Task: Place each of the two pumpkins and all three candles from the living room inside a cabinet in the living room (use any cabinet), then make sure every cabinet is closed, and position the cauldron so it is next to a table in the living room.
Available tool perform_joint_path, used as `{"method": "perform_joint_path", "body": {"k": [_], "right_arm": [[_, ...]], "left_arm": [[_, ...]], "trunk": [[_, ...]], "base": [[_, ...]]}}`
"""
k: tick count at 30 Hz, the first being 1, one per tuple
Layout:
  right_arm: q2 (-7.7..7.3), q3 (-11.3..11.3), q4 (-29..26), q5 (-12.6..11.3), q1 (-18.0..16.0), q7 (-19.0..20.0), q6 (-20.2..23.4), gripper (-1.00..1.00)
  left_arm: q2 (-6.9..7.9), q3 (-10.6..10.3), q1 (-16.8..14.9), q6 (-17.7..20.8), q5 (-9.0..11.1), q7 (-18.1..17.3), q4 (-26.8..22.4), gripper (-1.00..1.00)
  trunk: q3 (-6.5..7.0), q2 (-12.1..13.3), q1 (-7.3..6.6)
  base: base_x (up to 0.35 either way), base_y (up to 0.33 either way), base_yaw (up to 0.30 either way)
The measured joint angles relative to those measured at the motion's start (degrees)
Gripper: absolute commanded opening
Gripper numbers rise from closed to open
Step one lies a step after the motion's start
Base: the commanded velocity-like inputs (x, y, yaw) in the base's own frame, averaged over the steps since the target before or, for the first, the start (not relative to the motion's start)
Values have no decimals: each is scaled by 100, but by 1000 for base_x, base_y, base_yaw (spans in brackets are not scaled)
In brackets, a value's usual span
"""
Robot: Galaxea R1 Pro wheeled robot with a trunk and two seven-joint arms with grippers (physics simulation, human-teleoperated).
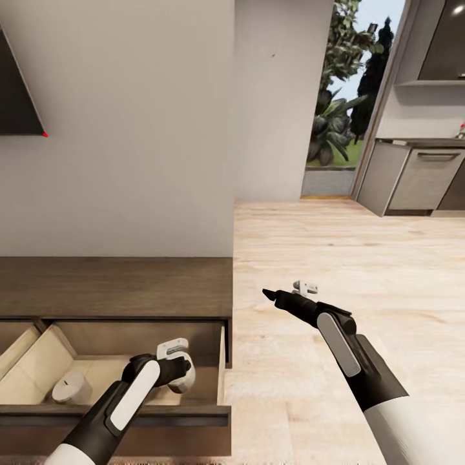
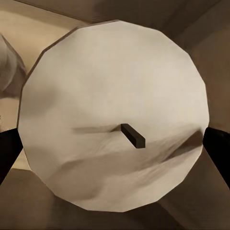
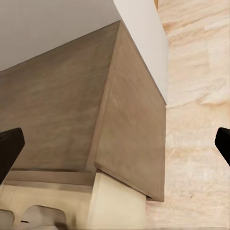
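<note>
1 candle (image 1: 71, 387) already lies in the cabinet's (image 1: 116, 287) open drawer as the left gripper (image 1: 175, 368) holds a 2nd (image 2: 115, 120) above it; the right gripper (image 1: 284, 294) hangs open, empty. Closing remains.

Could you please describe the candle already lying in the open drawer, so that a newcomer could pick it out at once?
Start at the long dark-brown cabinet against the white wall; its right-hand drawer is pulled open, showing a pale beige interior. At the drawer's left end sits a short pale candle with a small wick. Unlike the other candle between the left gripper fingers, it stands free.
</note>
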Motion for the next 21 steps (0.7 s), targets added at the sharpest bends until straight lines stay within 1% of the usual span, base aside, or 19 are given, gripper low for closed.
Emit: {"method": "perform_joint_path", "body": {"k": [14, 18, 21], "right_arm": [[0, 0, 12, -2, 0, 14, -3, 100], [0, 0, 12, -3, 0, 16, -3, 100], [0, 0, 16, -2, 0, 16, -3, 100]], "left_arm": [[2, -1, 0, -8, -14, 0, -1, -100], [2, -1, -1, -8, -19, 0, -5, -100], [2, -1, 0, -7, -22, 0, -7, -100]], "trunk": [[-310, -19, 36], [-311, -19, 36], [-377, -23, 44]], "base": [[0, 0, 0], [0, 0, 0], [0, 0, 0]]}}
